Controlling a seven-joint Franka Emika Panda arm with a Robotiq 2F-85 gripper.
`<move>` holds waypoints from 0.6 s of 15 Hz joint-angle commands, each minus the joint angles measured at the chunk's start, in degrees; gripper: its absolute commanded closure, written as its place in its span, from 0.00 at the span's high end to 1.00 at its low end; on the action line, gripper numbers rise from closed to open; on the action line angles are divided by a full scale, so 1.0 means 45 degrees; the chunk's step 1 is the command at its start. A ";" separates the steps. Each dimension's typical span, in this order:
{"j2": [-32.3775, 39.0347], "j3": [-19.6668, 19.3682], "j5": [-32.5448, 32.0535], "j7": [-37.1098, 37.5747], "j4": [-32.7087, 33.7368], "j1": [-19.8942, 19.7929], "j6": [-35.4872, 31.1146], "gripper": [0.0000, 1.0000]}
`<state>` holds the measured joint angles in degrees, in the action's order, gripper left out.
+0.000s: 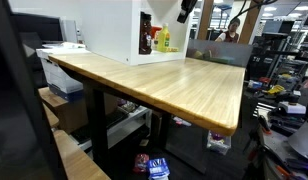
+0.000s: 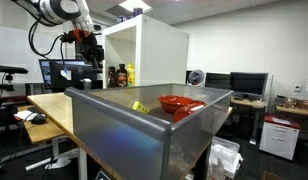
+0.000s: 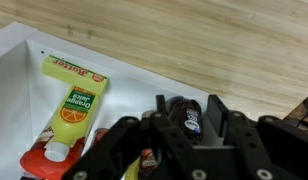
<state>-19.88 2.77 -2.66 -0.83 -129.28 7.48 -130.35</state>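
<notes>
In the wrist view my gripper (image 3: 188,103) is in front of a white open-fronted cabinet (image 3: 19,80). Its fingers stand short of a dark bottle (image 3: 184,118) with a blue-and-white label. The jaws are partly closed with nothing between them. A yellow squeeze bottle (image 3: 76,100) with an orange on its label stands to the left, with a red-orange container (image 3: 39,160) below it. In both exterior views the gripper (image 1: 184,12) (image 2: 92,55) is at the cabinet's (image 1: 109,30) (image 2: 159,50) open side, by the bottles (image 1: 154,40) (image 2: 122,75).
The cabinet stands on a long wooden table (image 1: 164,85). A grey metal bin (image 2: 124,125) in the foreground holds a red bowl (image 2: 179,103) and a small yellow item (image 2: 139,106). Desks, monitors and clutter surround the table.
</notes>
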 commanded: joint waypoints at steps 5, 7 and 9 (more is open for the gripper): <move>-0.0009 0.0190 0.0077 0.0240 -0.0622 -0.0289 -0.2001 0.03; -0.0006 0.0240 -0.0034 0.0357 -0.0736 -0.0366 -0.2480 0.00; -0.0102 0.0102 -0.0133 0.0246 -0.1055 -0.0553 -0.3092 0.00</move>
<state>-19.69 2.81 -2.68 -0.75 -131.61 6.84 -139.53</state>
